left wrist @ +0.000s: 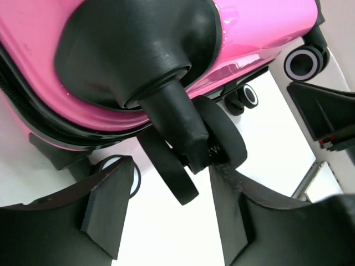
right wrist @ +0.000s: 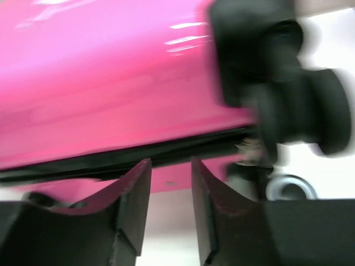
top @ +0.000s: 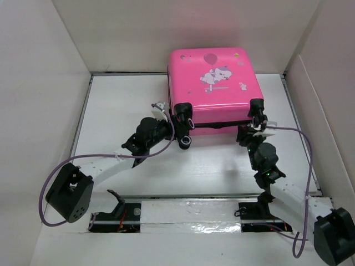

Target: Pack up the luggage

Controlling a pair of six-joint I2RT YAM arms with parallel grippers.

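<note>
Black fingers [left wrist: 105, 205] of my left gripper [left wrist: 166, 188] are filling the bottom of the left wrist view. They are standing wide apart and gripping nothing, with one caster wheel [left wrist: 169, 172] of the luggage [top: 213, 83] hanging between them. The finger on the right of that view is sitting against or just short of the wheel; I cannot tell which. From above I am seeing the pink case lying flat and shut at the far middle of the table [top: 122, 111], near the back wall. Its wheeled end is facing my arms, and its long axis, as I am judging it, is running away from them. The dark seam is running sideways across that near face. My right gripper [right wrist: 169, 172] is hovering at the near right corner, its fingers parted only narrowly and holding nothing, with the seam just beyond the tips. Both arms are reaching equally far, but I am judging the left one closer to contact. Any opening move is turning on that seam lying straight ahead of both grippers.
</note>
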